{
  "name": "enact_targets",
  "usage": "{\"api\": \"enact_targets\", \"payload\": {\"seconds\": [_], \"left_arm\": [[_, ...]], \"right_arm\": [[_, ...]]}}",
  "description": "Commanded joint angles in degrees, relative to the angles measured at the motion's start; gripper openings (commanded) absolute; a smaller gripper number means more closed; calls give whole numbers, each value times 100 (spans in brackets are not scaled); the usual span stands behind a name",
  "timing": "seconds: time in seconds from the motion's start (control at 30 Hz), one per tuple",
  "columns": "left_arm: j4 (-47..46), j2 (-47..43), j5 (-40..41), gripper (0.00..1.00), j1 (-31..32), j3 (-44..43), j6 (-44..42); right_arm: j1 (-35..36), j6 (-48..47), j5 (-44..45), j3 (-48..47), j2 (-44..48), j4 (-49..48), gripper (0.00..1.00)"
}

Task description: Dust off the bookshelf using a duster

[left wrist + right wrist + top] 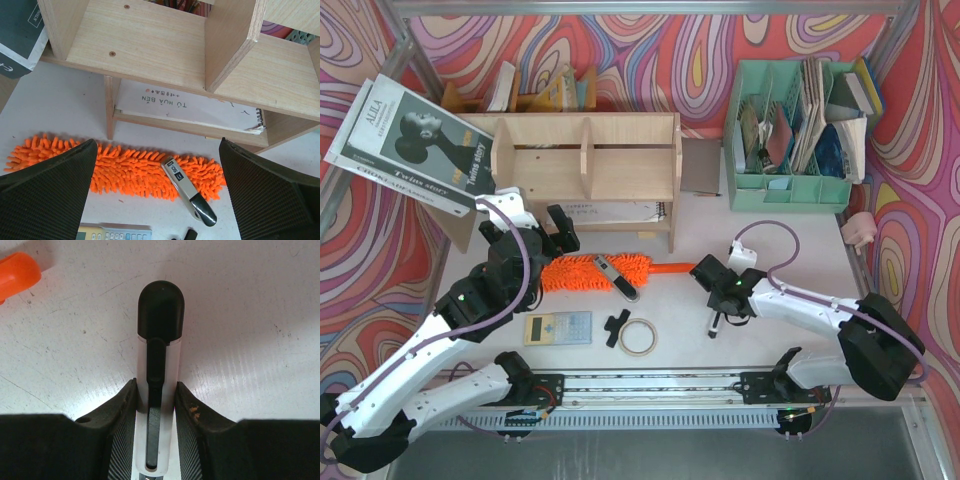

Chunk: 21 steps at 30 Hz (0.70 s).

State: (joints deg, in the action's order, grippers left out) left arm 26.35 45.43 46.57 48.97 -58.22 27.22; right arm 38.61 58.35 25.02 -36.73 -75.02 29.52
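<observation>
The orange fluffy duster (582, 272) lies flat on the table in front of the plywood bookshelf (590, 150), its smooth handle (672, 267) pointing right. My left gripper (532, 242) hovers open over the duster's left part; in the left wrist view its fingers (50, 195) straddle the duster (125, 170) below the bookshelf (150, 45). A grey tool with a black tip (618, 278) rests across the fluff. My right gripper (720, 298) is shut on a white marker with a black cap (160, 340), held near the table just right of the handle end (17, 271).
A calculator (558, 327), a black clip (617, 327) and a tape roll (637, 337) lie near the front edge. A spiral notebook (610, 212) sits under the shelf. A mint green organizer (790, 130) stands back right; a magazine (415, 140) leans at the left.
</observation>
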Motion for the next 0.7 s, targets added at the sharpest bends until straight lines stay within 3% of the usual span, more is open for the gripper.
{"api": "enact_targets", "payload": {"seconds": [0.0,0.43,0.67], "left_arm": [[-183,-1,89,99,-24,94,-4],[-235,72,45,98,-26,54,-39],[-168,1,79,98,-27,62,-41]], "right_arm": [[-17,287,-63,18,-40,195,33],[-25,1029,-147,11,-209,658,42],[-20,993,76,-125,27,863,62]]}}
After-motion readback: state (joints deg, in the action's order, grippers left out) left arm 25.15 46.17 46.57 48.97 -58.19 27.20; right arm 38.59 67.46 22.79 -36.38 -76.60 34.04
